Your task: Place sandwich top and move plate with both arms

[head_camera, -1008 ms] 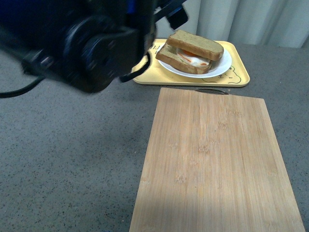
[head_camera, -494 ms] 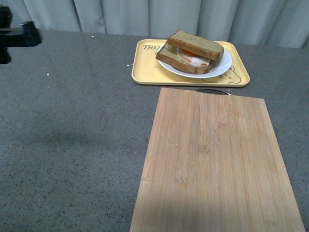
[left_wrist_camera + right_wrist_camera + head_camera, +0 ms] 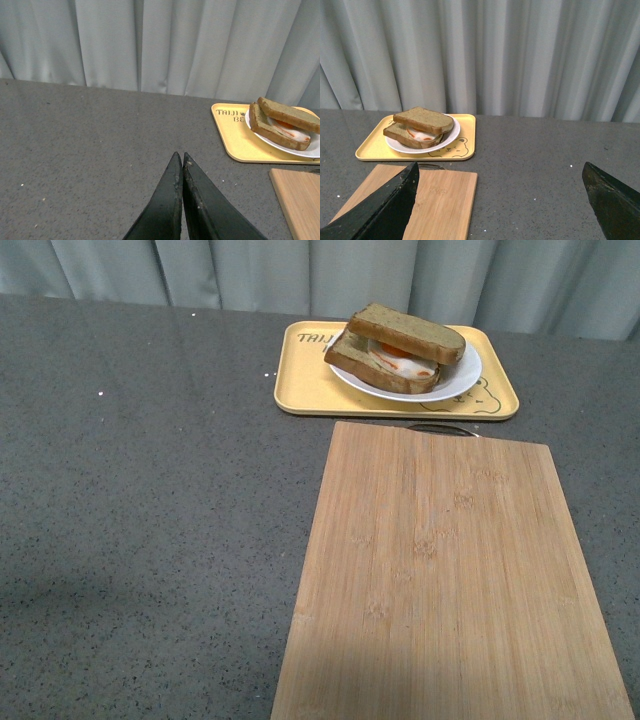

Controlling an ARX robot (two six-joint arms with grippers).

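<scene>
The sandwich top (image 3: pixel 408 332), a plain brown bread slice, lies tilted on the egg-bearing slice on the round white plate (image 3: pixel 462 377). It also shows in the left wrist view (image 3: pixel 289 114) and in the right wrist view (image 3: pixel 424 120). The plate (image 3: pixel 451 136) sits on a yellow tray (image 3: pixel 300 390). Neither arm shows in the front view. My left gripper (image 3: pixel 179 158) is shut and empty over bare table, well short of the tray. My right gripper (image 3: pixel 501 172) is wide open and empty, far back from the plate.
A wooden board (image 3: pixel 440 570) lies in front of the tray, also seen in the right wrist view (image 3: pixel 435 200) and at the edge of the left wrist view (image 3: pixel 300 200). Grey speckled table (image 3: pixel 140 490) spreads to the left. Grey curtains (image 3: pixel 520 55) hang behind.
My left arm filled the upper left of the front view a second ago, drew off to the left edge, and is now out of that view. The sandwich and plate have not moved.
</scene>
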